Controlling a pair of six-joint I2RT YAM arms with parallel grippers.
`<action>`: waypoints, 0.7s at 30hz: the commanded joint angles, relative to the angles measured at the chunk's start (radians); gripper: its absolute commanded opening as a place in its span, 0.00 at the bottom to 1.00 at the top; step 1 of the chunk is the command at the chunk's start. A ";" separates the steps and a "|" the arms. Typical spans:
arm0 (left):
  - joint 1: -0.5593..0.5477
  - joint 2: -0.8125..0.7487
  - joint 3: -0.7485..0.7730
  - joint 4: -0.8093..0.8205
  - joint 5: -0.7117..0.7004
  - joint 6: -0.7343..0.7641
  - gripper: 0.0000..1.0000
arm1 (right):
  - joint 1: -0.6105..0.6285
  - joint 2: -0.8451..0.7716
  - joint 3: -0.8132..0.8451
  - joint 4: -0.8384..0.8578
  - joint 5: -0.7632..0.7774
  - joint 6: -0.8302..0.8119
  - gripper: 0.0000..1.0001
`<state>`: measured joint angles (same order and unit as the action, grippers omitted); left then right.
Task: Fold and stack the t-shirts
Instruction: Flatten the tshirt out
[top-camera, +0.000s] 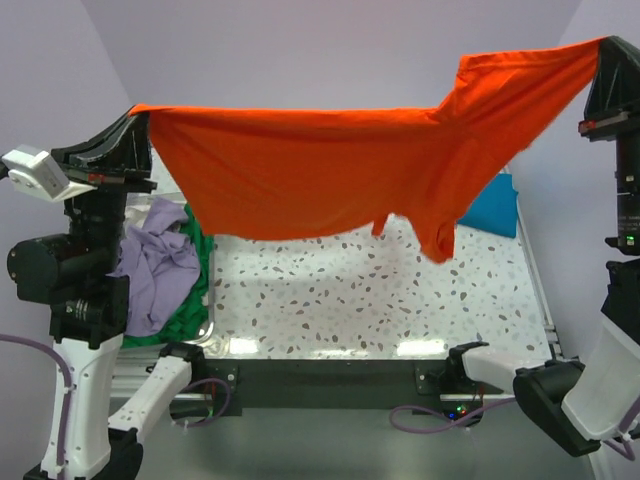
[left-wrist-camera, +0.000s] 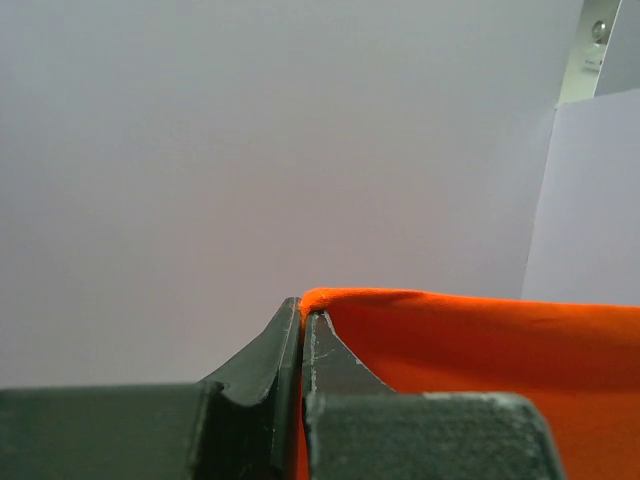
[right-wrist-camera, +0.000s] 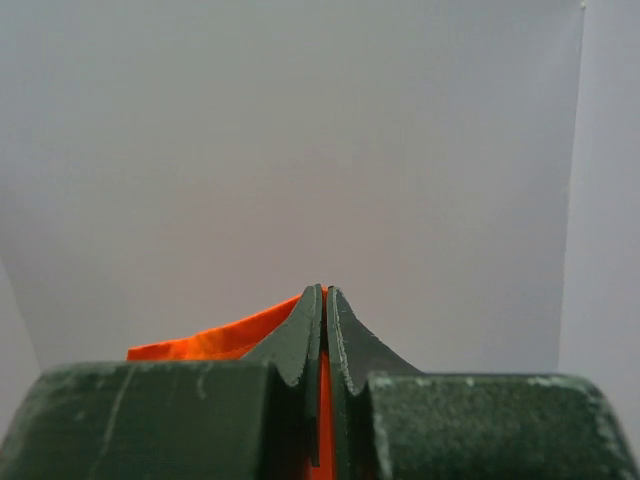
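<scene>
left jaws: clamped on one corner of the orange t-shirt (top-camera: 330, 170), held high at far left; the wrist view shows cloth pinched between them.
lavender t-shirt (top-camera: 155, 265): crumpled heap at the left edge of the surface (top-camera: 330, 300), below the left jaws.
green t-shirt (top-camera: 197, 290): under the lavender one, spilling along the same edge.
orange t-shirt: off the surface, spread between both jaws; top edge taut and rising to the right; lower edge sags, with a sleeve dangling right of centre.
surface: speckled, bare from the heap across to the teal-blue t-shirt.
teal-blue t-shirt (top-camera: 495, 205): far right, partly hidden behind the orange cloth.
right jaws: clamped on the opposite corner, top right, higher than the left.
right arm (top-camera: 625, 200): small sticker, too small to read.
</scene>
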<state>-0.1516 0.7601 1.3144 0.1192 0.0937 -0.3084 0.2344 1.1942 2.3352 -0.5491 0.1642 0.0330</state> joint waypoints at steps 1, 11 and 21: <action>0.003 0.047 0.019 0.033 0.001 0.025 0.00 | -0.003 0.036 0.006 0.055 -0.009 -0.027 0.00; 0.003 0.454 -0.026 0.157 0.014 -0.026 0.00 | -0.006 0.284 -0.232 0.221 0.112 -0.073 0.00; 0.003 1.086 0.132 0.260 0.058 -0.070 0.47 | -0.086 0.827 -0.153 0.284 0.186 -0.064 0.09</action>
<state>-0.1516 1.7618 1.3464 0.3050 0.1249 -0.3485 0.1802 1.9415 2.0655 -0.2703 0.2825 -0.0185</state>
